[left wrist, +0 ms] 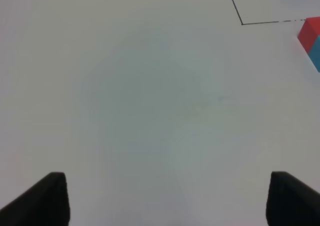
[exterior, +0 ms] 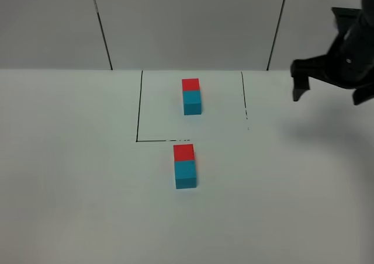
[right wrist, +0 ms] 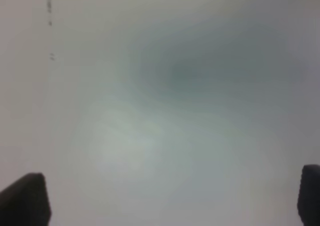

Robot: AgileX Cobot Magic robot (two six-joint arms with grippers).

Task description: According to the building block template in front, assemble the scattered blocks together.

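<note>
The building block template (exterior: 191,96), a red cube joined to a cyan cube, stands inside the black-lined rectangle (exterior: 139,118) at the back. In front of the rectangle the loose red cube (exterior: 183,152) and the loose cyan cube (exterior: 186,174) sit touching, red behind cyan. Both show at the edge of the left wrist view: the red cube (left wrist: 311,33) and the cyan cube (left wrist: 316,56). My right gripper (exterior: 329,96) is open and empty, raised at the far right; it also shows in the right wrist view (right wrist: 170,191). My left gripper (left wrist: 170,191) is open and empty above bare table, left of the cubes.
The white table (exterior: 76,176) ends at a grey panelled wall (exterior: 187,24) behind. A corner of the black rectangle line (left wrist: 242,22) shows in the left wrist view, a dashed stretch of the line (right wrist: 50,16) in the right wrist view.
</note>
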